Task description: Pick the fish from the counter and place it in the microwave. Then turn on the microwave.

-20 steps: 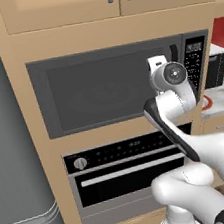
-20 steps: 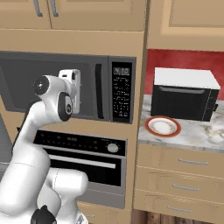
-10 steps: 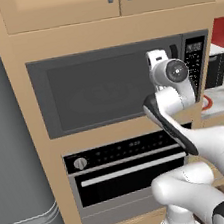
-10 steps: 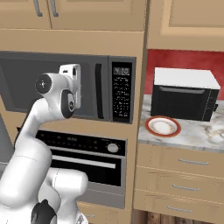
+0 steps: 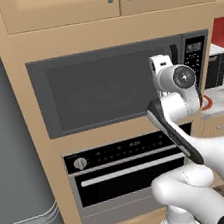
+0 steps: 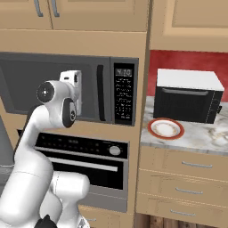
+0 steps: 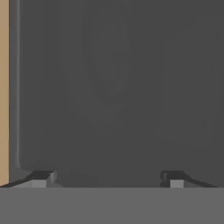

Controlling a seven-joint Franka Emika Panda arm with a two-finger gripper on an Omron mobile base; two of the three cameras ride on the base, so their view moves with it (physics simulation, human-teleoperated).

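Observation:
The microwave (image 5: 106,92) is a wide dark grey built-in unit whose door is shut. Its black vertical handle (image 6: 100,92) and button panel (image 6: 123,95) are at its right end. My gripper (image 7: 107,177) is held straight at the door (image 7: 113,87), very close to it. The two fingertips (image 7: 41,177) stand wide apart, so it is open and holds nothing. From the base, the white hand (image 5: 158,63) sits in front of the door's right part, left of the handle. The fish is out of view. The marbled counter (image 6: 196,136) lies to the right.
A red-rimmed white plate (image 6: 165,128) and a black countertop appliance (image 6: 187,97) stand on the counter. A black oven (image 5: 127,167) with a round knob sits below the microwave. A tall grey fridge (image 5: 8,149) is at the left, and wooden cabinets are above.
The hand rose slightly in front of the microwave door and came back down to about where it was. Nothing else moved.

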